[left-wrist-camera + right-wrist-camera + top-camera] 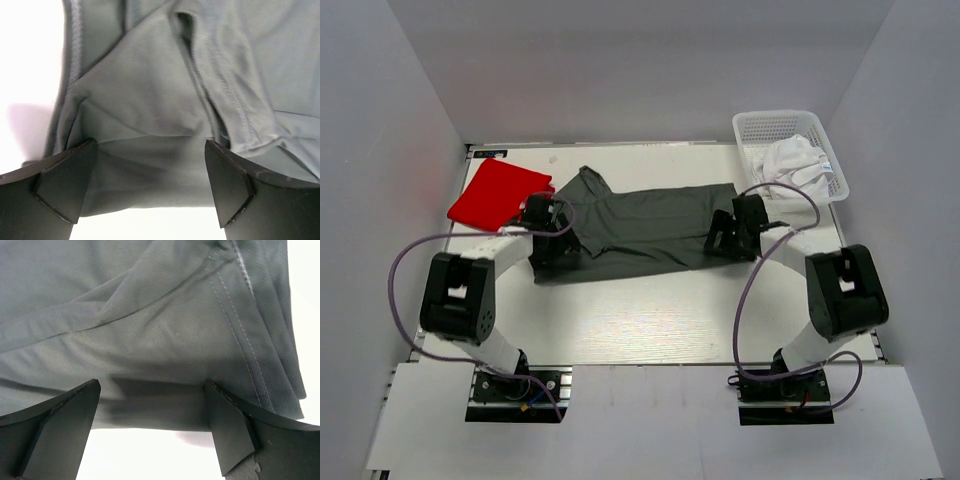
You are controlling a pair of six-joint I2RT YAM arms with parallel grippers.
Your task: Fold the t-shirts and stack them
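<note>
A dark grey t-shirt (640,228) lies spread across the middle of the table. My left gripper (552,250) is open at the shirt's left near edge, its jaws wide apart over the cloth (150,165). My right gripper (725,240) is open at the shirt's right near edge, jaws apart over the hem (150,405). A red t-shirt (495,193) lies folded at the back left. A white t-shirt (795,165) is bunched inside the basket.
A white mesh basket (767,126) stands at the back right corner. Grey walls close in the table on three sides. Bare white table (650,315) lies between the shirt and the arm bases.
</note>
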